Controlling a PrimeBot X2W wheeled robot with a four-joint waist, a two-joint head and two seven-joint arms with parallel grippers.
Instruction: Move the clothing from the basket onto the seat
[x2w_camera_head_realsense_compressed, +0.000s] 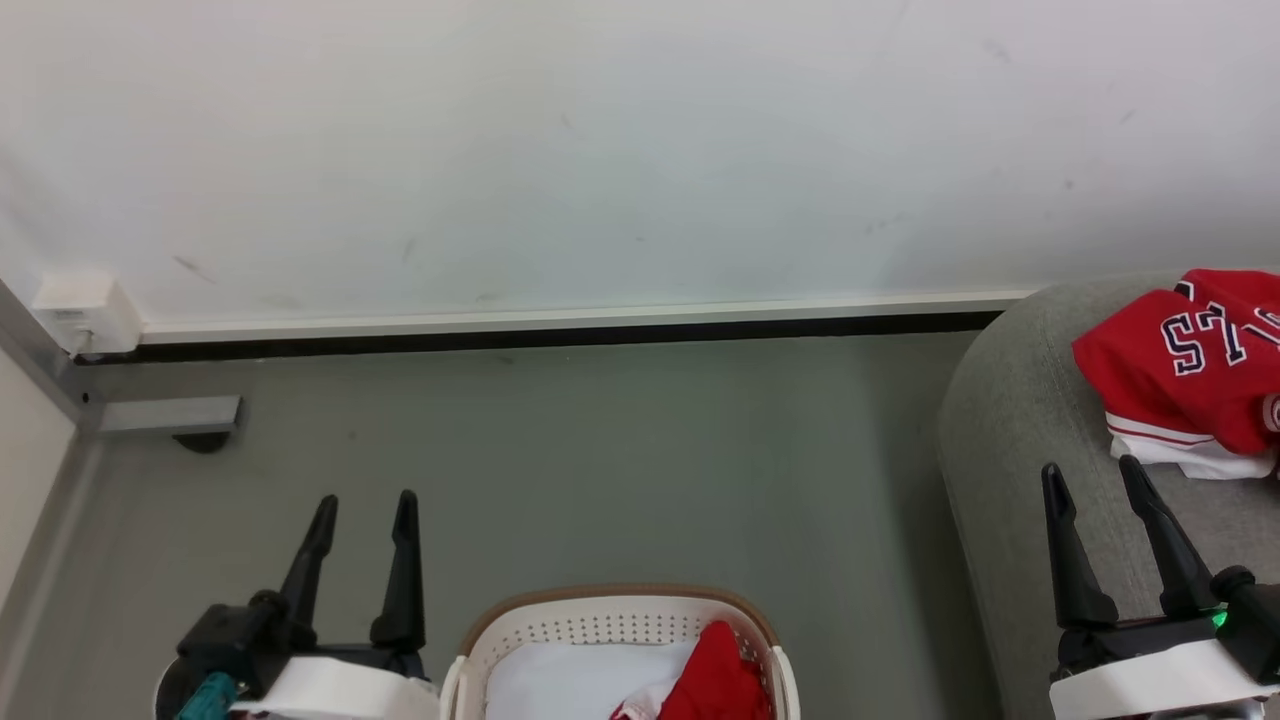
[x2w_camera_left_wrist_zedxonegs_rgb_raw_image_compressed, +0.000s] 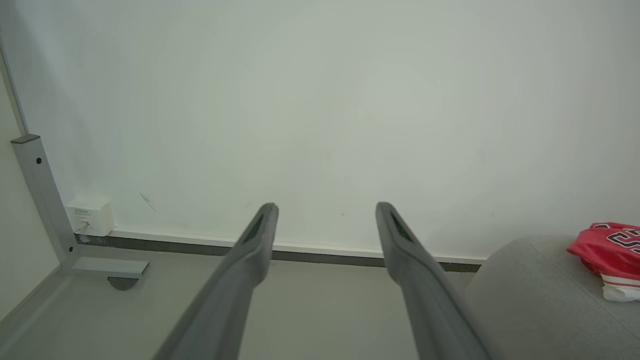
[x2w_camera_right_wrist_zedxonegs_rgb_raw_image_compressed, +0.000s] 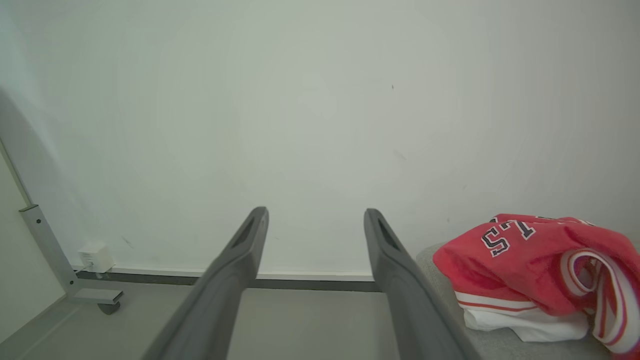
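Observation:
The white basket (x2w_camera_head_realsense_compressed: 600, 625) with a tan rim sits at the bottom centre of the head view, with red clothing (x2w_camera_head_realsense_compressed: 715, 680) and a white lining inside. A red jersey (x2w_camera_head_realsense_compressed: 1190, 365) with navy lettering lies bunched on the grey seat (x2w_camera_head_realsense_compressed: 1010, 430) at the right; this jersey (x2w_camera_right_wrist_zedxonegs_rgb_raw_image_compressed: 530, 260) is also in the right wrist view and, small, the jersey (x2w_camera_left_wrist_zedxonegs_rgb_raw_image_compressed: 610, 250) in the left wrist view. My left gripper (x2w_camera_head_realsense_compressed: 362, 505) stands open left of the basket, holding nothing. My right gripper (x2w_camera_head_realsense_compressed: 1092, 475) stands open over the seat's edge, below the jersey, empty.
A white wall with a dark skirting strip (x2w_camera_head_realsense_compressed: 560, 335) runs across behind the grey floor (x2w_camera_head_realsense_compressed: 600, 460). A grey metal frame foot (x2w_camera_head_realsense_compressed: 165, 415) and a small white box (x2w_camera_head_realsense_compressed: 85, 310) stand at the far left corner.

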